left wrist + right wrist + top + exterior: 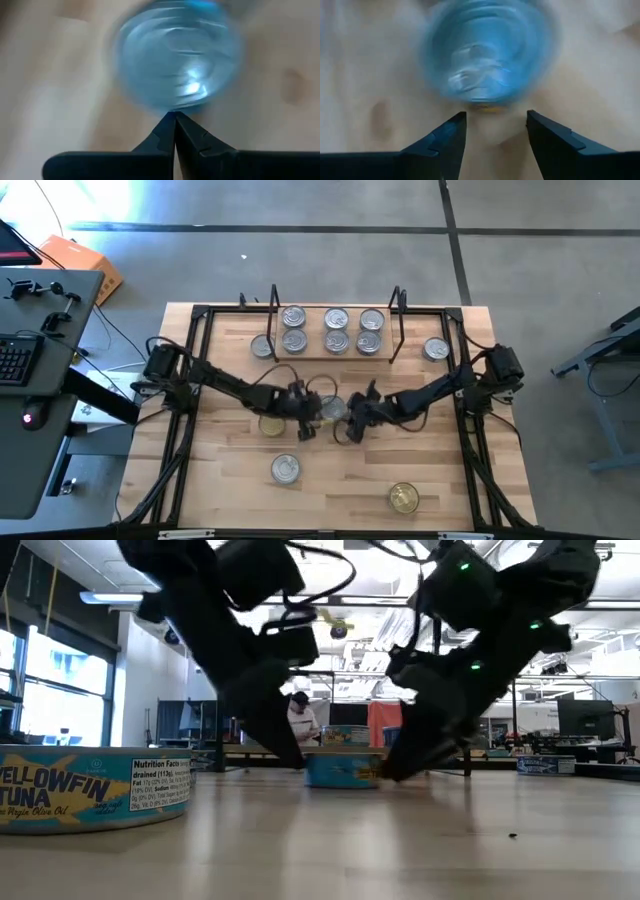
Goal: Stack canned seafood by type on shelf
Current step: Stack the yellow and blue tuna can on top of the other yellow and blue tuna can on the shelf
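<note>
My right gripper (495, 131) has its fingers spread apart, low over the table (340, 480), and the silver-lidded can (487, 55) lies just ahead of the tips, not between them. My left gripper (175, 120) comes from the other side with its fingers pressed together, the closed tip at the rim of the same can (175, 55). Both arms are stretched toward the middle of the table and meet there around this can (332, 408).

Around us the wood is mostly bare. One gold-lidded can (272, 424) lies close under my left arm, a silver one (285, 469) nearer the front edge, another gold one (403, 498) at the front right.

The shelf (335, 356) stands at the far edge, holding six silver cans (337, 318) in two rows of three. One can (262, 346) sits just beside its left end frame, another (436, 349) well to its right.
</note>
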### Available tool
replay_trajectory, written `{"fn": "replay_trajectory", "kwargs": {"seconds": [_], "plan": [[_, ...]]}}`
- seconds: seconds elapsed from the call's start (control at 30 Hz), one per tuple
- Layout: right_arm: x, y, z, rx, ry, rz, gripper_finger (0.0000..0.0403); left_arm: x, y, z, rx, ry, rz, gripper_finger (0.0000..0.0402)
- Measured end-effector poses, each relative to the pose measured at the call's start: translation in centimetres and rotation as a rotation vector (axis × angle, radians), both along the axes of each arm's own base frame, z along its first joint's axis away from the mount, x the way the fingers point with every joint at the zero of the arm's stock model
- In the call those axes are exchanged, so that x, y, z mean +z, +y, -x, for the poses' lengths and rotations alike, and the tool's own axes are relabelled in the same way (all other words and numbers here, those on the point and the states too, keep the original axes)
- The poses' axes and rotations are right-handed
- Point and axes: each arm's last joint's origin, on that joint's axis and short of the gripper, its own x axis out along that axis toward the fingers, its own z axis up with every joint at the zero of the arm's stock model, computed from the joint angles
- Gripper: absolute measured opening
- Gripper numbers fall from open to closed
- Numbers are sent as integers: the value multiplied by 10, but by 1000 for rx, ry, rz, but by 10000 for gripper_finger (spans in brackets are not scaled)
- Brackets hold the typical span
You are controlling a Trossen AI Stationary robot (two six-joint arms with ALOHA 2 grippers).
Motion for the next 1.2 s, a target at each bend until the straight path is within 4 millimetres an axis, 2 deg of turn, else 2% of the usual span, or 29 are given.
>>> {"fn": "replay_trajectory", "kwargs": {"seconds": [0.13,0.3,0.4,0.53,0.63,0.73,1.0,1.1,1.2], "plan": [[-1,21,6,92,27,4,197,11,14,12,86,72,-85,0],[-2,50,16,234,39,84,197,23,15,24,112,116,-124,0],[-2,61,21,266,39,135,197,25,4,20,5,94,-139,0],[-3,74,29,295,48,171,197,21,-15,5,-227,-9,-170,1],[-4,80,35,268,57,194,197,17,-27,-9,-432,-115,-225,11],[-4,84,39,251,56,224,197,10,-29,-18,-528,-183,-270,40],[-3,85,40,232,39,268,197,-11,-7,-25,-479,-116,-294,149],[-1,83,37,228,32,274,197,-16,-2,-27,-499,-118,-251,164],[8,88,29,278,6,314,197,-18,0,-28,-504,-122,-231,152]]}}
